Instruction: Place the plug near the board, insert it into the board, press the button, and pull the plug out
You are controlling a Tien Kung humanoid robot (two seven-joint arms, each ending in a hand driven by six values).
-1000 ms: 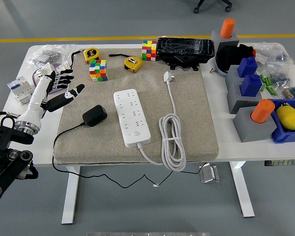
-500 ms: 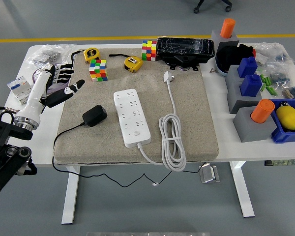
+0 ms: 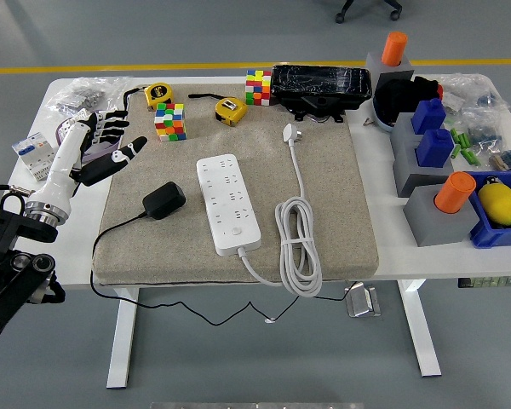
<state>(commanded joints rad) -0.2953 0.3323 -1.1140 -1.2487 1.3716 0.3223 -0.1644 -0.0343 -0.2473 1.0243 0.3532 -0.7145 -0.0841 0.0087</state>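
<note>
Head view, looking down over a white counter (image 3: 383, 247) with a beige mat (image 3: 341, 196) covering its middle.

The robot's left hand (image 3: 102, 145) reaches in from the left edge and hovers above the mat's far-left corner. Its fingers are spread and relaxed, holding nothing. The right arm does not appear.

A white power board (image 3: 228, 203) lies lengthwise at the centre of the mat. Its thick white cable (image 3: 296, 247) leaves the near end, coils in long loops to the right of the board, then runs up the mat to a white plug (image 3: 291, 133) lying near the far edge.

A black plug adapter (image 3: 163, 200) rests on the mat just left of the board, apart from it and well clear of the hand. Its thin black cord (image 3: 111, 228) trails left and off the counter's near edge.

Along the far edge sit two colourful puzzle cubes (image 3: 170, 120), two yellow tape measures (image 3: 230, 110) and a black case (image 3: 320, 85). On the right stand grey blocks (image 3: 430, 217) topped with orange and blue pieces.
</note>
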